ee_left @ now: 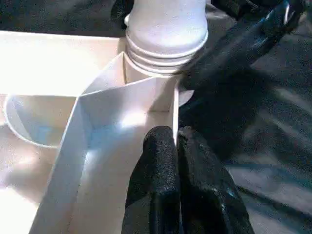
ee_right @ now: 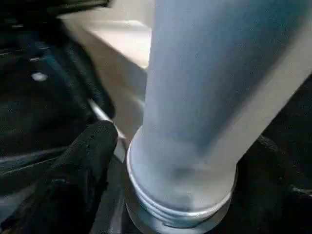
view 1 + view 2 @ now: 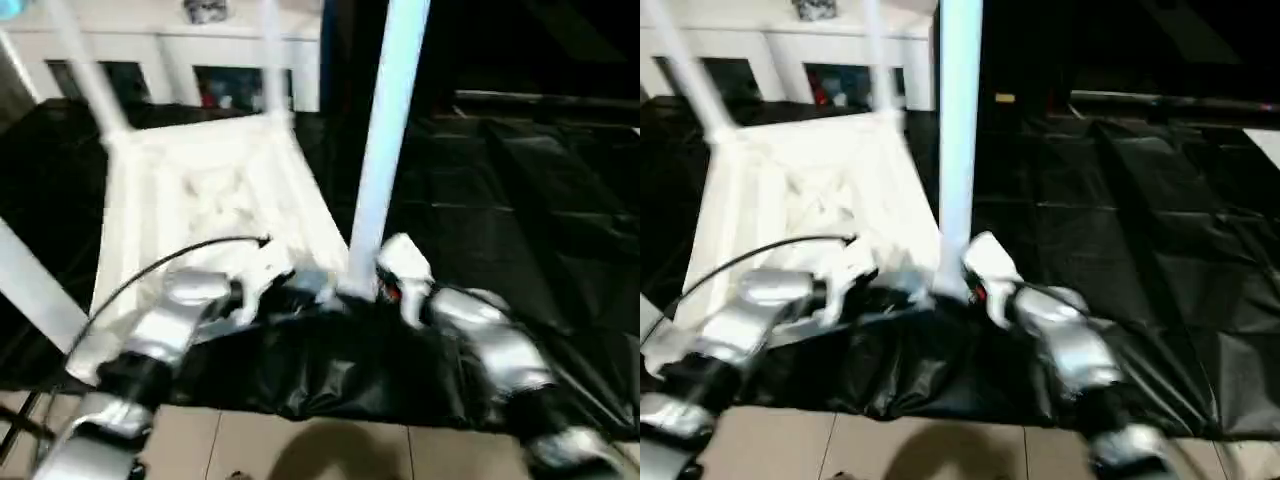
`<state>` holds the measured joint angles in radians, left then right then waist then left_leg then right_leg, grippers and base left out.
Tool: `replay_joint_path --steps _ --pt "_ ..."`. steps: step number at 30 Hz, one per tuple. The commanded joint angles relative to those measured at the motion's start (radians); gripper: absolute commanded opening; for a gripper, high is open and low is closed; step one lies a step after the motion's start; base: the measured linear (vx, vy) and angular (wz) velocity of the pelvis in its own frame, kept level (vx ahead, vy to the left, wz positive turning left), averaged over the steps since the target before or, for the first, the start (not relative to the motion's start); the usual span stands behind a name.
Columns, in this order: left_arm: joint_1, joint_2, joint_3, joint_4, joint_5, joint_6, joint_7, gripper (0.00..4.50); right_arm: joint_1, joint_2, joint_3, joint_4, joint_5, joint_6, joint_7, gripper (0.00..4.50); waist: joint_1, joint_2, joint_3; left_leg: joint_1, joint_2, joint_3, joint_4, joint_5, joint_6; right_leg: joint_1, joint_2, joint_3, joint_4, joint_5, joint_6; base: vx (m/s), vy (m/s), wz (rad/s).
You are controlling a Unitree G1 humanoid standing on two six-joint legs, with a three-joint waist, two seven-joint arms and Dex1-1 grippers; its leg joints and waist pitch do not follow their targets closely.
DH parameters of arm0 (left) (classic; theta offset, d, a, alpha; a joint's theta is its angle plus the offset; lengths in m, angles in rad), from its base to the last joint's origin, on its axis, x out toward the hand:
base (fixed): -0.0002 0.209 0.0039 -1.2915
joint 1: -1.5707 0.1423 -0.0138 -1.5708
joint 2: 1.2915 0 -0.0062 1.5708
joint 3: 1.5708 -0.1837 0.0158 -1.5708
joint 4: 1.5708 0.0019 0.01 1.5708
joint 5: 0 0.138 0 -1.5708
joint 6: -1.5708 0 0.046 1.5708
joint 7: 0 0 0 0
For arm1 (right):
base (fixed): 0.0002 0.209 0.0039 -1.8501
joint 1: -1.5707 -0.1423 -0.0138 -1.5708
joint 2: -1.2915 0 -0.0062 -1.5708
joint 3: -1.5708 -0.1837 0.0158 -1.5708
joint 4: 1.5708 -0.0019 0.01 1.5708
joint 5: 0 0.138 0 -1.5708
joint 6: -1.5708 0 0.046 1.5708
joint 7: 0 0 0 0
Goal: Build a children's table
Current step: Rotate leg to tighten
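Note:
The white table top [image 3: 200, 200] lies upside down on a black sheet, ribbed side up. Three legs stand in its other corner sockets: far left [image 3: 90, 70], far right [image 3: 270, 60] and near left [image 3: 30, 285]. A fourth leg [image 3: 385, 150] stands upright at the near right corner, its threaded base [image 1: 165, 53] at the socket. My right gripper [image 2: 180, 170] is half open around this leg just above the threads, one black finger [image 2: 83, 165] on each side. Beside that corner, my left gripper [image 1: 176, 139] is shut on the top's thin rim wall [image 1: 174, 112].
A white cabinet with glass doors [image 3: 160, 50] stands behind the table top. The black sheet [image 3: 520, 200] covers the ground to the right and is bunched under my forearms. Beige floor tiles [image 3: 300, 450] show along the near edge.

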<state>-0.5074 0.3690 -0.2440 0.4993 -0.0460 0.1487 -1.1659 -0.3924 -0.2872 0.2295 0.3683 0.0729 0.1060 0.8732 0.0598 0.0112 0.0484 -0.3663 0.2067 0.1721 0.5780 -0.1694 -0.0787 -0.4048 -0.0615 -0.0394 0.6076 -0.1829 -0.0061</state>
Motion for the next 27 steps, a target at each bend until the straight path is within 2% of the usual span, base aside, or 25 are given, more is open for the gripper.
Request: replay_joint_path --steps 1,4,5,7,8,10,11,14,16,21,27 --pt "0.010 -0.001 -0.026 -0.041 -0.047 -0.022 -0.084 0.00 0.008 -0.032 0.034 -0.056 0.031 0.008 0.099 3.77 -0.002 -0.002 -0.057 0.010 0.018 0.001 -0.067 -0.276 0.022 0.047 -0.059 0.038 -0.080 -0.250 -0.194 0.000 0.000 0.00" --pt "0.013 0.025 -0.038 -0.047 -0.051 -0.027 -0.142 0.00 0.017 -0.069 0.047 -0.089 0.050 0.021 0.172 3.77 0.002 -0.004 -0.057 0.009 0.019 0.001 -0.065 -0.267 0.027 0.047 -0.058 0.038 -0.077 -0.235 -0.199 0.000 0.000 0.00" --pt "0.013 0.034 -0.044 -0.047 -0.051 -0.026 -0.170 0.00 0.018 -0.078 0.049 -0.094 0.056 0.020 0.195 3.77 0.003 -0.007 -0.057 0.009 0.019 0.001 -0.066 -0.262 0.029 0.048 -0.059 0.037 -0.077 -0.235 -0.199 0.000 0.000 0.00" --pt "0.014 0.036 -0.046 -0.047 -0.052 -0.023 -0.177 0.00 0.018 -0.079 0.049 -0.093 0.057 0.017 0.198 3.77 0.003 -0.006 -0.057 0.009 0.019 0.002 -0.066 -0.259 0.027 0.046 -0.060 0.037 -0.076 -0.238 -0.200 0.000 0.000 0.00" --pt "0.013 0.042 -0.050 -0.052 -0.053 -0.015 -0.194 0.00 0.019 -0.083 0.052 -0.098 0.060 0.018 0.213 3.77 0.002 -0.010 -0.057 0.009 0.019 0.002 -0.065 -0.257 0.025 0.046 -0.060 0.037 -0.076 -0.237 -0.202 0.000 0.000 0.00" --pt "0.009 0.055 -0.060 -0.058 -0.053 -0.005 -0.222 0.00 0.025 -0.095 0.065 -0.113 0.070 0.025 0.255 3.77 0.004 -0.007 -0.056 0.009 0.020 0.001 -0.065 -0.252 0.029 0.047 -0.060 0.037 -0.075 -0.235 -0.204 0.000 0.000 0.00" --pt "0.009 0.057 -0.061 -0.058 -0.052 -0.005 -0.225 0.00 0.026 -0.097 0.067 -0.114 0.070 0.024 0.258 3.52 0.004 -0.007 -0.056 0.009 0.020 0.001 -0.065 -0.252 0.029 0.047 -0.060 0.037 -0.075 -0.235 -0.204 0.000 0.000 0.00" --pt "0.010 0.059 -0.060 -0.056 -0.051 -0.009 -0.231 0.00 0.033 -0.100 0.080 -0.124 0.067 0.031 0.265 3.38 0.005 -0.012 -0.056 0.009 0.018 0.002 -0.064 -0.246 0.028 0.047 -0.061 0.037 -0.076 -0.239 -0.204 0.000 0.000 0.00" --pt "0.008 0.058 -0.060 -0.052 -0.049 -0.013 -0.231 0.00 0.034 -0.101 0.084 -0.126 0.067 0.034 0.271 3.25 0.005 -0.011 -0.056 0.009 0.019 0.002 -0.064 -0.245 0.026 0.047 -0.061 0.037 -0.076 -0.243 -0.202 0.000 0.000 0.00" --pt "0.006 0.052 -0.049 -0.035 -0.047 -0.015 -0.209 0.00 0.041 -0.105 0.095 -0.131 0.058 0.029 0.281 2.73 0.007 -0.014 -0.057 0.009 0.018 0.002 -0.063 -0.245 0.026 0.048 -0.061 0.037 -0.076 -0.251 -0.197 0.000 0.000 0.00" --pt "0.003 0.039 -0.032 -0.019 -0.041 -0.033 -0.159 0.00 0.049 -0.102 0.099 -0.124 0.044 0.019 0.273 2.64 0.011 -0.013 -0.056 0.008 0.018 0.002 -0.063 -0.238 0.028 0.048 -0.061 0.037 -0.076 -0.247 -0.196 0.000 0.000 0.00"
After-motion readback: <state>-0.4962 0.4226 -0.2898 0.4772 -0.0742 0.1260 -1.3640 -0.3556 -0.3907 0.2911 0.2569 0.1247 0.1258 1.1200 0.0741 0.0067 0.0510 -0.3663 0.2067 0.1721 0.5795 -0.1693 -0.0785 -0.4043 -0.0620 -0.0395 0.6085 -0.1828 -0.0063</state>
